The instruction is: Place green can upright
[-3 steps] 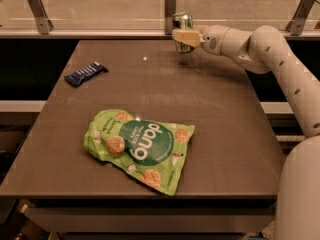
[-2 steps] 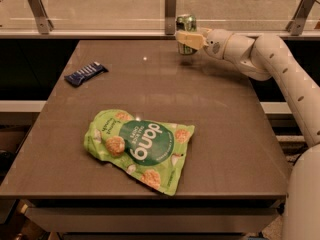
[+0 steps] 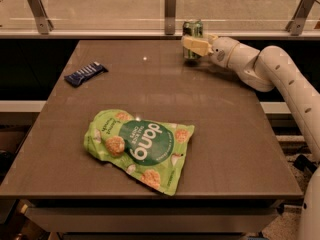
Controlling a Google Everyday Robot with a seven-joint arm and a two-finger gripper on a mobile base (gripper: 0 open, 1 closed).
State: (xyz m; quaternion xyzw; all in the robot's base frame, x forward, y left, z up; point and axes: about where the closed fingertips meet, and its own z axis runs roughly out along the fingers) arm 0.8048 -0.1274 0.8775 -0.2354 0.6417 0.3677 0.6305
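While my gripper (image 3: 194,44) clamps the green can (image 3: 192,28) upright at the far edge of the table (image 3: 150,84), a skewed release could topple it off the back.

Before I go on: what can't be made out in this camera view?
Camera view:
1. Base of the green can: covered by the end effector at the far edge of the table, so contact with the tabletop cannot be told.
2. Markings on the can: too small to read.
3. Label of the blue packet: too small to read.
4. Lower part of the arm: cut off by the right edge.
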